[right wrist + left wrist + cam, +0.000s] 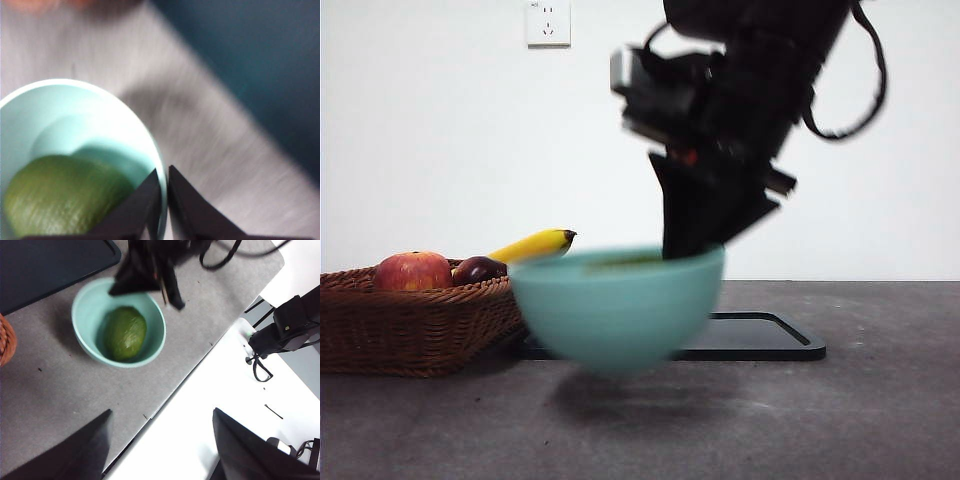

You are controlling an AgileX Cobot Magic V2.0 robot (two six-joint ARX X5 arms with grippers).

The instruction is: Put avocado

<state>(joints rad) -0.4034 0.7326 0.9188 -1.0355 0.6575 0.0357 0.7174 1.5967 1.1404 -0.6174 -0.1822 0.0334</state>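
The dark green, smooth, oval avocado (125,333) already lies inside the light blue-green round bowl (90,300), so that part looks done. The bowl looks lifted off the grey surface (840,410), so it may still need setting down. The right gripper (164,200) has its fingers pinched on the bowl's rim, while the left gripper (162,440) waits high up, fingers wide and holding nothing
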